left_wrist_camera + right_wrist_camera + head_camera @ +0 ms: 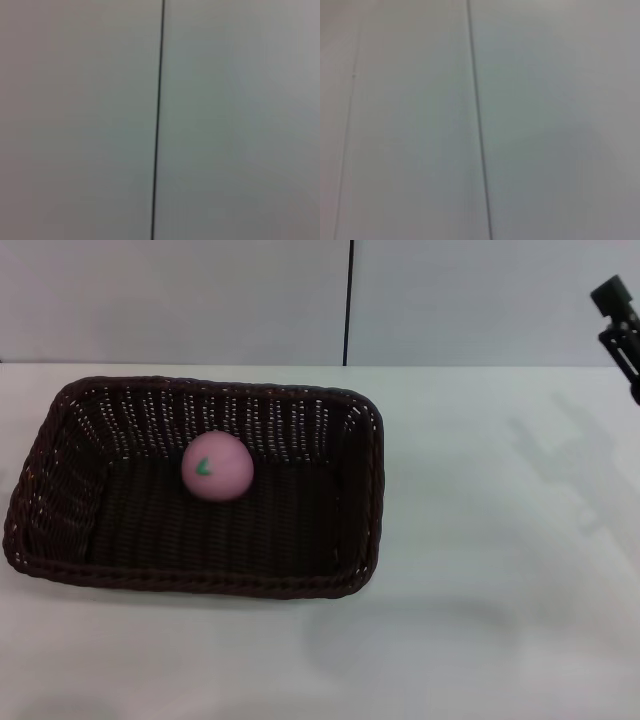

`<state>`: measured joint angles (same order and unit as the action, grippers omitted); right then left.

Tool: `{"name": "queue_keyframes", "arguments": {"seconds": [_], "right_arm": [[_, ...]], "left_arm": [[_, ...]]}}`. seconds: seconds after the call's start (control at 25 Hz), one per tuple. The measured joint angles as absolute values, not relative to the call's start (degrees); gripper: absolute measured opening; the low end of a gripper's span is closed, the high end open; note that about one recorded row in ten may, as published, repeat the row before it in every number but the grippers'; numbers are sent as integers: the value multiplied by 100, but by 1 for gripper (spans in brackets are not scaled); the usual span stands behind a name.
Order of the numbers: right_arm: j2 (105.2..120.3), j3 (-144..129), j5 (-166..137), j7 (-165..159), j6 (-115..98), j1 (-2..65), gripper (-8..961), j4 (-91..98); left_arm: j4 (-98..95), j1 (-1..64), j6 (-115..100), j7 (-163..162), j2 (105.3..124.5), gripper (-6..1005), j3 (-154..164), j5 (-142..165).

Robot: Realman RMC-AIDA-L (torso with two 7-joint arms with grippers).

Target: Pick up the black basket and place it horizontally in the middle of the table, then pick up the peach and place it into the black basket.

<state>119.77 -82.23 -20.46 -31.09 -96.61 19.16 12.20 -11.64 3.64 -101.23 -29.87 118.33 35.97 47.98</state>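
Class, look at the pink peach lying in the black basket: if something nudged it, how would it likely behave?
The peach looks round and smooth, so it would probably roll rather than slide. The black basket has raised woven walls, which should stop it leaving. Its ribbed floor may slow the roll somewhat.

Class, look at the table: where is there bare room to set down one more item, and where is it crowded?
The widest bare patch of the table lies right of the black basket, below the right tool at the far right edge. A bare strip runs along the near edge in front of the basket. The left side is crowded: the basket fills it, the peach lying inside.
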Motion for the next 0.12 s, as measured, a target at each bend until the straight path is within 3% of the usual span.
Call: {"name": "queue_keyframes", "arguments": {"seconds": [0.12], "right_arm": [[11976, -8168, -1980, -3100, -9705, 1959, 726, 1106]], "left_arm": [[-931, 471, -10147, -2684, 11826, 688, 3442, 4800]]}}
